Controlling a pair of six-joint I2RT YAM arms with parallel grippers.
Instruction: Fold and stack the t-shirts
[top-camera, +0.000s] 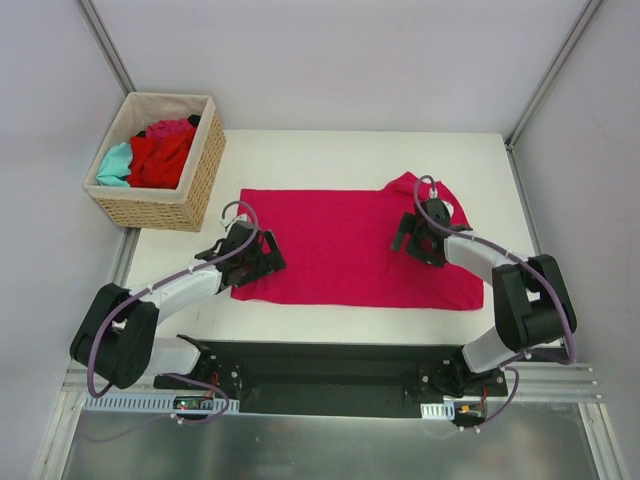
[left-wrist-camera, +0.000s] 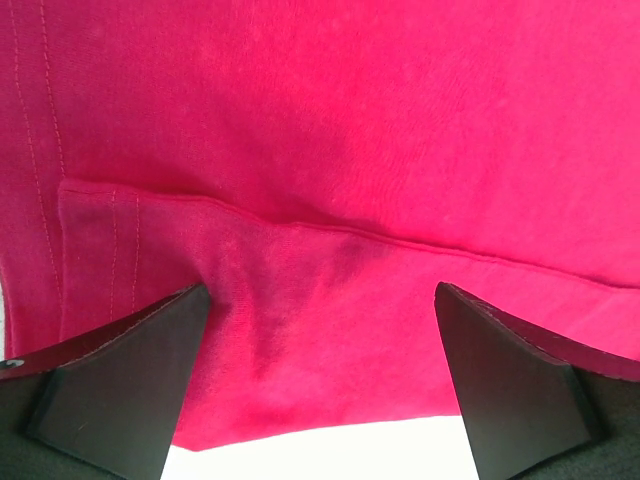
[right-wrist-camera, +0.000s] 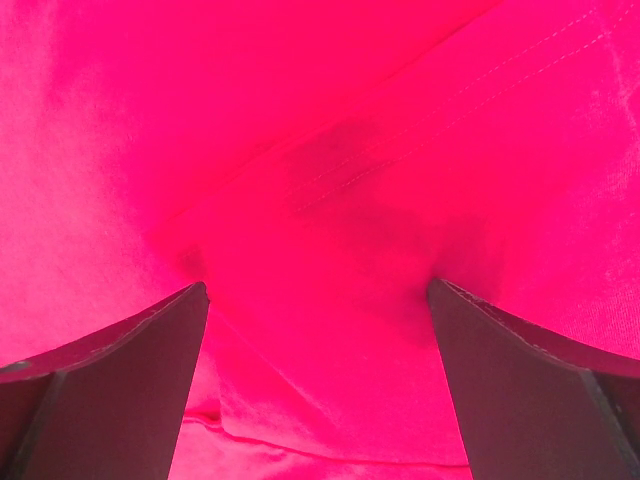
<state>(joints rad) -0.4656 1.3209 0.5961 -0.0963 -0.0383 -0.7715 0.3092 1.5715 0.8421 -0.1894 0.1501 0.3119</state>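
A magenta-pink t-shirt (top-camera: 340, 245) lies spread flat across the middle of the white table, partly folded, with a sleeve bunched at its far right corner. My left gripper (top-camera: 268, 262) hovers open over the shirt's near left corner; in the left wrist view its fingers (left-wrist-camera: 120, 385) straddle a folded hem of the shirt (left-wrist-camera: 330, 160) by the table edge. My right gripper (top-camera: 408, 240) stands open low over the shirt's right part, and the right wrist view shows only pink cloth (right-wrist-camera: 300, 130) with a seam between its fingers (right-wrist-camera: 520, 390). More t-shirts, red (top-camera: 160, 160), teal (top-camera: 115, 165) and pink, lie in the basket.
A tan wicker basket (top-camera: 190, 195) stands at the far left of the table, close to the shirt's left edge. White walls and metal posts enclose the table. The arms' bases sit on the black rail (top-camera: 330, 370) at the near edge.
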